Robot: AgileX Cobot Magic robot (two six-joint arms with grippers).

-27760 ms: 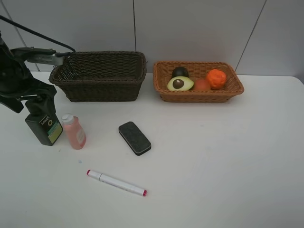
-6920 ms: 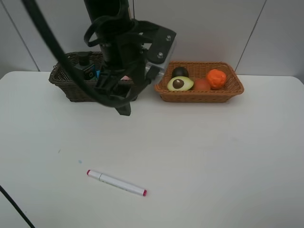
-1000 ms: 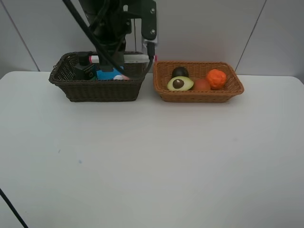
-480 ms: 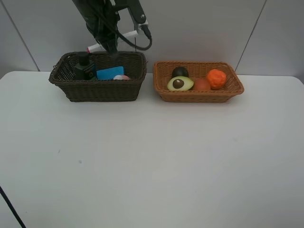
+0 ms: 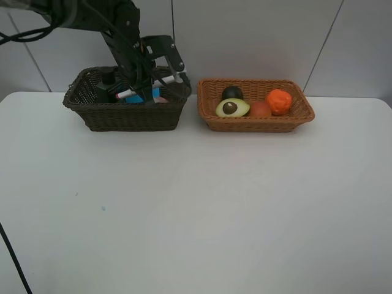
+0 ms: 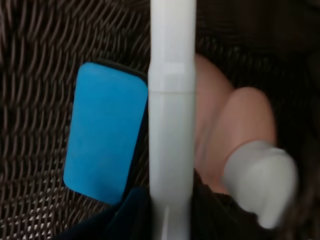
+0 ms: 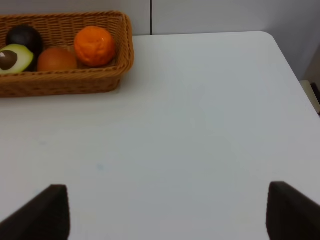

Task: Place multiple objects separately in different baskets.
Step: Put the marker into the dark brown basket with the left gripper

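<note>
My left gripper (image 5: 146, 84) is shut on the white red-tipped marker (image 5: 131, 92) and holds it low inside the dark brown basket (image 5: 122, 117). In the left wrist view the marker (image 6: 172, 125) hangs over the eraser's blue face (image 6: 105, 140) and the pink bottle (image 6: 235, 125) on the basket floor (image 6: 40, 50). The green pump bottle (image 5: 108, 82) stands in the basket's left end. The light basket (image 5: 257, 125) holds the avocado (image 5: 232, 108), mangosteen (image 5: 232, 92), peach (image 5: 260, 109) and orange (image 5: 278, 101). My right gripper (image 7: 170, 215) is open over bare table, apart from the light basket (image 7: 65, 82).
White table (image 5: 196, 202) stretches in front of both baskets, which stand side by side near the back wall. The table's right edge and rounded corner (image 7: 280, 55) show in the right wrist view. The left arm's cable (image 5: 12, 263) runs along the left border.
The left gripper has come down from above the dark basket's back rim into the basket with the marker, which now lies tilted low over the things inside. The right arm has not moved.
</note>
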